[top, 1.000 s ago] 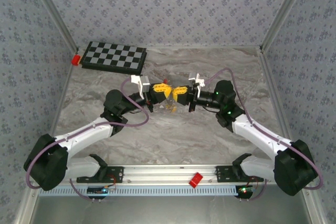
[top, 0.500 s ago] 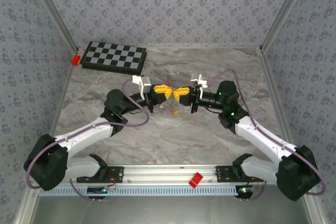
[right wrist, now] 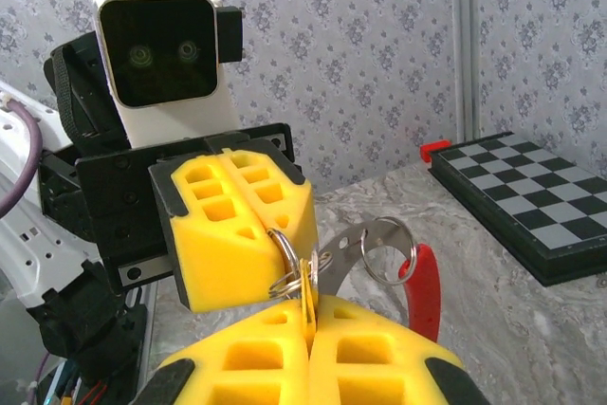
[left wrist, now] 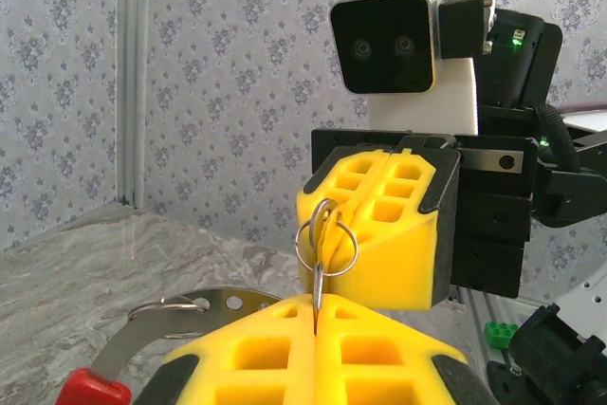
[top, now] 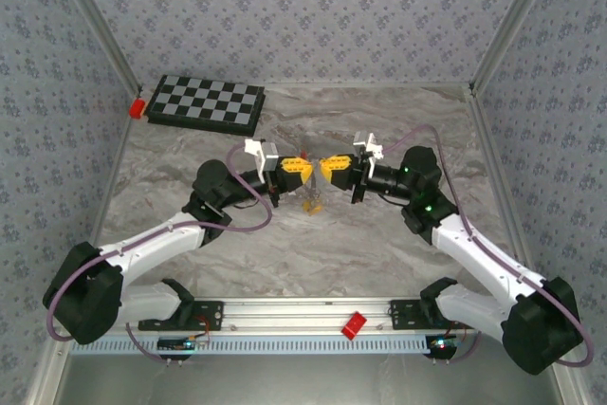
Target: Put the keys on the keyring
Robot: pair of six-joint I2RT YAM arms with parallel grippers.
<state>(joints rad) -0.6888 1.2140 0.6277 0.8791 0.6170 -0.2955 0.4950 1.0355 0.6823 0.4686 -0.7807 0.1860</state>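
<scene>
My left gripper [top: 300, 169] and right gripper [top: 326, 169] meet tip to tip above the middle of the table. In the left wrist view the left gripper [left wrist: 316, 308] is shut on a thin metal ring, seen edge-on, of the keyring [left wrist: 180, 315]. The keyring's curved strip ends in a red sleeve [left wrist: 90, 388]. The right gripper [left wrist: 332, 211] faces it with linked rings at its tip. In the right wrist view the right gripper [right wrist: 308, 310] is shut on a yellow-orange key [right wrist: 308, 299] threaded among those rings. The left gripper [right wrist: 285, 227] is just above, and the red sleeve [right wrist: 424, 291] hangs to the right. More keys [top: 311, 200] show below the tips.
A folded chessboard [top: 207, 103] lies at the back left with a red block [top: 137, 106] at its corner. Another red block [top: 354, 324] sits on the front rail. Patterned walls close the table on three sides.
Both grippers have barely moved, staying tip to tip. The right arm's wrist and elbow have swung outward to the right. Both stay shut.
</scene>
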